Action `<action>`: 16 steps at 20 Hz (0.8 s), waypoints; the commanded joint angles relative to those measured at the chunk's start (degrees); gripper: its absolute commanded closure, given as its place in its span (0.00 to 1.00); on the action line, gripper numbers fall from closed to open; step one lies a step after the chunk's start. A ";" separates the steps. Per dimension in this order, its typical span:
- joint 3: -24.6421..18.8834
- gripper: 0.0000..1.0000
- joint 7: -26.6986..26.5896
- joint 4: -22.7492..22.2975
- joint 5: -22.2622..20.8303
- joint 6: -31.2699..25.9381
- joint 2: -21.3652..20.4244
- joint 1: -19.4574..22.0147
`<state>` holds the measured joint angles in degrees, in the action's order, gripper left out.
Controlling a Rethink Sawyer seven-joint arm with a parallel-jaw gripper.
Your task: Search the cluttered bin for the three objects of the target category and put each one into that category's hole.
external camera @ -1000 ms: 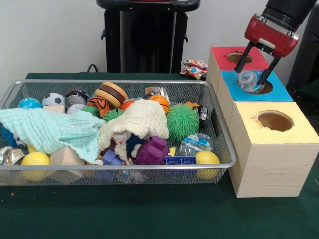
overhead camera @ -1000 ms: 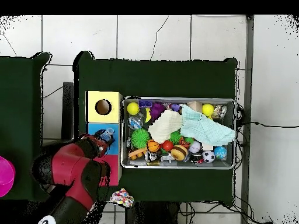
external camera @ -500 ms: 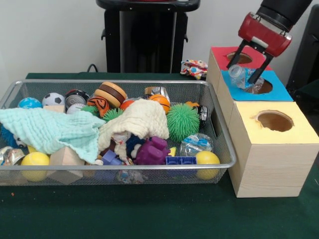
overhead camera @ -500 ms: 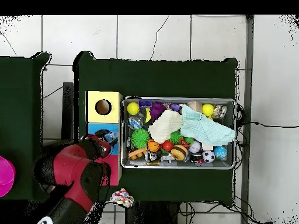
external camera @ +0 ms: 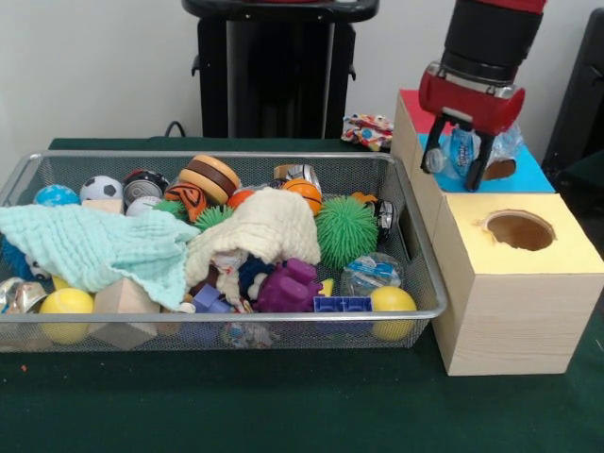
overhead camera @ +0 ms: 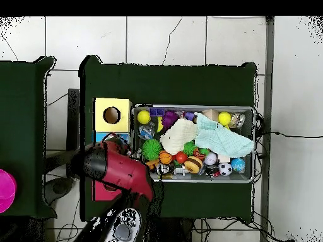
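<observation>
The bin (external camera: 415, 283) is thin wire mesh with a shiny metal rim. Over its left half lies a mint cloth (external camera: 94, 247) of soft, crinkled weave, and beside it a cream cloth (external camera: 269, 226) of the same rough texture. The green ball (external camera: 345, 231) is rubbery and spiky all over; the yellow balls (external camera: 393, 302) look smooth and matt. The box (external camera: 514, 311) at right shows pale bare wood on its sides, with flat matt coloured tops. The desk (external camera: 283, 406) wears dark green felt-like cloth. The claw (external camera: 457, 160) has a glossy red shell and grips a clear crinkled plastic bottle (external camera: 462, 151).
</observation>
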<state>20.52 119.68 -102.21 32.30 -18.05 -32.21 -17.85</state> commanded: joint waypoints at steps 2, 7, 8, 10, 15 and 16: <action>-25.61 0.00 -2.01 -12.07 -3.68 5.09 -3.26 10.75; -23.17 0.00 0.83 -10.26 -7.38 2.68 -4.10 9.42; -23.08 0.00 1.20 -10.17 -7.78 2.57 -4.18 9.38; -22.58 0.00 1.82 -9.86 -8.68 2.39 -4.42 9.01; -16.89 0.00 5.00 -7.98 -10.57 -0.10 -5.23 4.27; -14.72 0.00 5.73 -7.12 -11.07 -0.65 -5.10 2.60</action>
<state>10.22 119.68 -107.55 25.42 -13.66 -38.10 -9.28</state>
